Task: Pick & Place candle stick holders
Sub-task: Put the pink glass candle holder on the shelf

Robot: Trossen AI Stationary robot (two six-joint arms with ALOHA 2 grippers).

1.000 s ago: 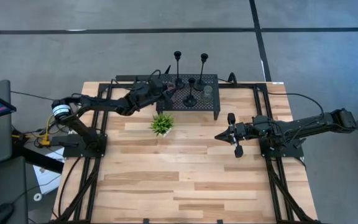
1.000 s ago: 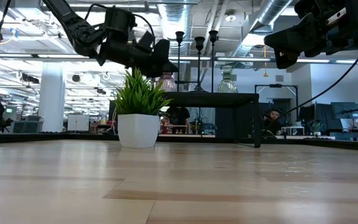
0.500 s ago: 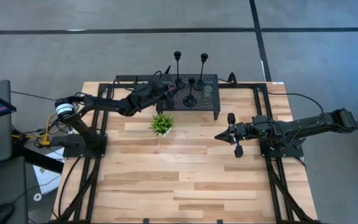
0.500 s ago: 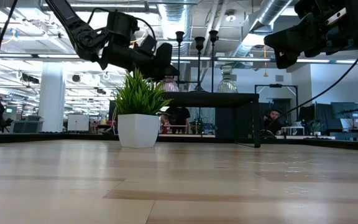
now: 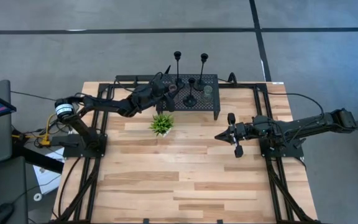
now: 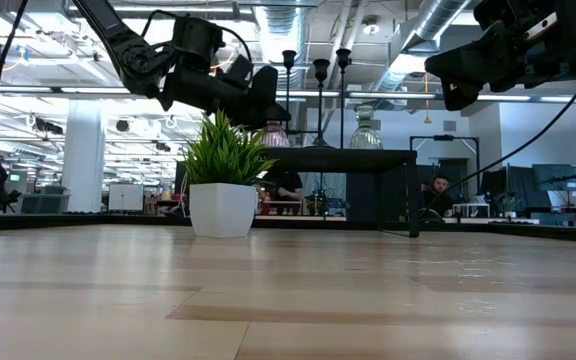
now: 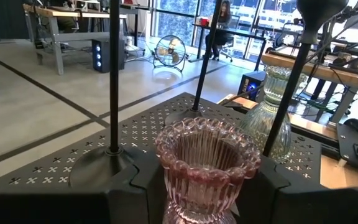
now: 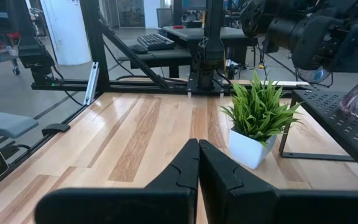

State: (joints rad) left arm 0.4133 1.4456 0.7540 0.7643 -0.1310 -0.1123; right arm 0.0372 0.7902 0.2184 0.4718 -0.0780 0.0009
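Observation:
Three slim black holders (image 5: 191, 93) (image 5: 178, 67) (image 5: 203, 68) stand on their round bases on the black mesh rack (image 5: 211, 107) at the table's far side. A greenish glass cup (image 5: 208, 91) (image 7: 271, 118) and a pinkish glass cup (image 7: 207, 158) stand there too. My left gripper (image 5: 166, 91) (image 7: 207, 199) is at the pinkish cup at the rack's left part, level, one finger on each side of the pinkish cup's lower body. My right gripper (image 5: 219, 135) (image 8: 197, 163) is shut and empty above the table's right half. My left gripper has its two fingers (image 7: 135, 186) on either side of the pinkish cup's lower body (image 7: 197, 196), coming level from the table's left. I cannot tell whether they touch it. The cup stands upright.
A small green plant in a white pot (image 5: 161, 124) (image 6: 223, 170) stands on the table just in front of the rack's left end, under my left arm. The black holder stems (image 7: 113, 74) rise right behind the pinkish cup. Bare wooden table lies toward the near edge.
My left gripper has gone a little down at the pinkish cup.

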